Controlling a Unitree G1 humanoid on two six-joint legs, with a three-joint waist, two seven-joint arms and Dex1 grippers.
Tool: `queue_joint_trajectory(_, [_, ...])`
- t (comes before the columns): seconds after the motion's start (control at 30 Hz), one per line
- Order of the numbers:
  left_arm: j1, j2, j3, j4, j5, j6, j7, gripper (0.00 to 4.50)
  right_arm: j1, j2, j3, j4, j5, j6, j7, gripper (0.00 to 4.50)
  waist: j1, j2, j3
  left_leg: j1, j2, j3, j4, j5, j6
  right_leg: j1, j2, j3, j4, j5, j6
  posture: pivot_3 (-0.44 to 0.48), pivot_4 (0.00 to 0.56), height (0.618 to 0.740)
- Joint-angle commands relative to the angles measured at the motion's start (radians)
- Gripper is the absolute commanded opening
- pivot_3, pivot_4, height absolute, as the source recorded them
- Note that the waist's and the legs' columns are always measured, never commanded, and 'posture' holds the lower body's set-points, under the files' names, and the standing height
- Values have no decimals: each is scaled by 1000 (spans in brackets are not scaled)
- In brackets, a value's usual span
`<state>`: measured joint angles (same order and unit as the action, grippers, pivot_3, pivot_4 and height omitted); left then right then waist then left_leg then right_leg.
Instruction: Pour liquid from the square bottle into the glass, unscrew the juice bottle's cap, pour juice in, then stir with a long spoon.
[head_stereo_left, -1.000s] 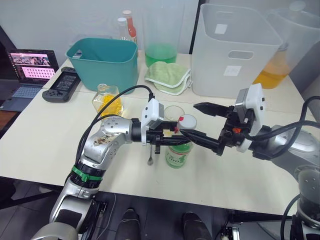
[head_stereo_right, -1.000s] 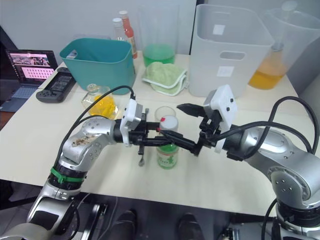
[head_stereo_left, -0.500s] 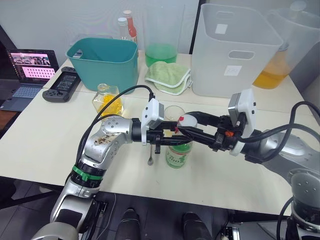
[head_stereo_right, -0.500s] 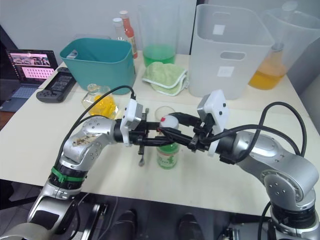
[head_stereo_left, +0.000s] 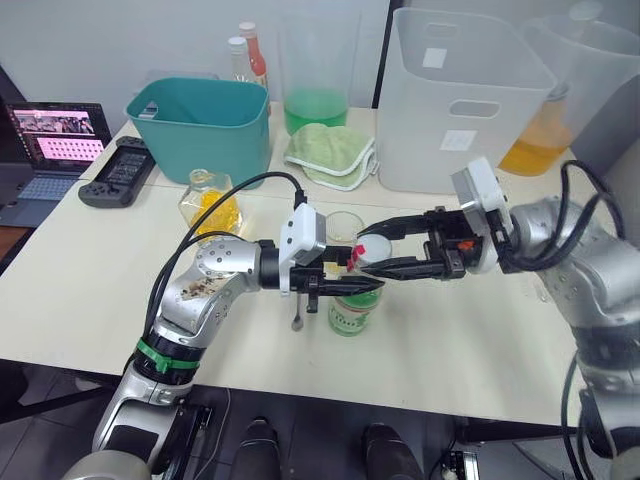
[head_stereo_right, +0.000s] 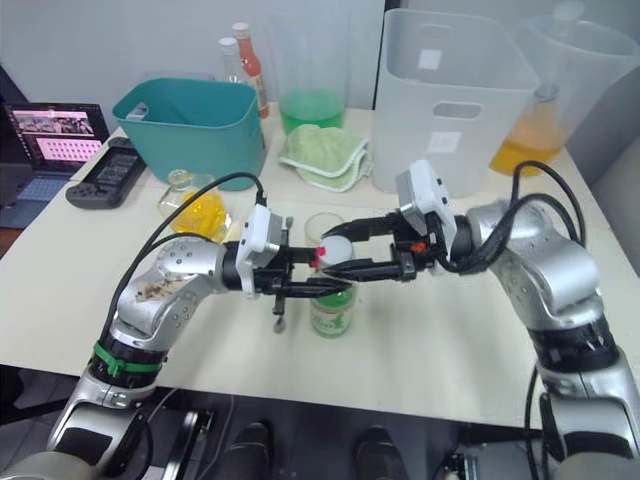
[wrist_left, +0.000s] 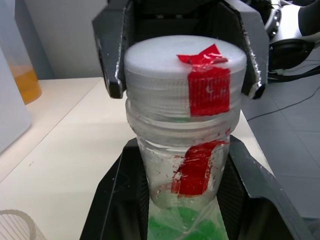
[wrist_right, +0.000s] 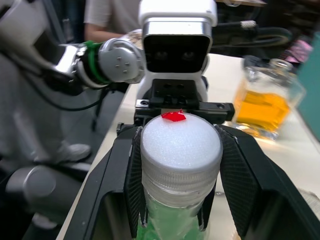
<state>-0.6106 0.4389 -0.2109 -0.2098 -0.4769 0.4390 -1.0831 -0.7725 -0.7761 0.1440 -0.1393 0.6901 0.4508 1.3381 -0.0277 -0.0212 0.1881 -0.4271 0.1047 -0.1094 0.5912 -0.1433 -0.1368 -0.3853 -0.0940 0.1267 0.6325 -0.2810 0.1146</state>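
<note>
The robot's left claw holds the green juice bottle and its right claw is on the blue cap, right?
Almost. The cap is white with a strip of red tape, not blue; the left wrist view shows it plainly. The rest holds: the left claw grips the green juice bottle by its neck, and the right claw has its fingers on either side of the cap.

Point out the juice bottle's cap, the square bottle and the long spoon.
juice bottle's cap (wrist_right: 181, 142): right wrist view, white top face.
square bottle (head_stereo_left: 213, 204): left eye view, glass body with orange liquid.
long spoon (head_stereo_left: 298, 322): left eye view, its bowl on the table.
</note>
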Motion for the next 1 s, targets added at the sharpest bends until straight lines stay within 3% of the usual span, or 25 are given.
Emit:
queue_joint_trajectory(0.03, [22, 22, 18, -16, 4, 28, 26, 1346, -40, 8, 55, 82, -78, -56, 133, 1681, -1, 0, 0, 0, 0, 0, 0, 0, 0, 0, 0, 0, 0, 0, 0, 0, 150, 734])
queue_joint_trajectory(0.33, [16, 19, 9, -17, 4, 34, 33, 1346, -136, 23, -9, 97, 2, 45, 205, 1681, 0, 0, 0, 0, 0, 0, 0, 0, 0, 0, 0, 0, 1, 0, 0, 0, 150, 734])
queue_joint_trajectory(0.67, [8, 17, -4, 2, 5, 23, 19, 1346, -119, 27, -93, 23, 93, 184, 165, 1595, 4, 0, 0, -1, 0, 0, 0, 0, 0, -1, 0, 0, 1, 0, 0, 0, 150, 734])
queue_joint_trajectory(0.93, [6, 18, -11, 3, 7, 18, 15, 1346, -71, 15, -213, -36, 143, 242, 31, 1595, 8, 0, 0, -2, 0, 0, 0, 0, 0, -2, 0, 0, 0, 0, 0, 0, 150, 734])
queue_joint_trajectory(1.0, [9, 24, -7, -1, 5, 19, 13, 1346, -28, -15, -301, -22, 125, 242, -55, 1594, 9, 0, 0, -2, 0, 0, 0, 0, 0, -2, 0, 0, 0, 0, 0, 0, 150, 734])
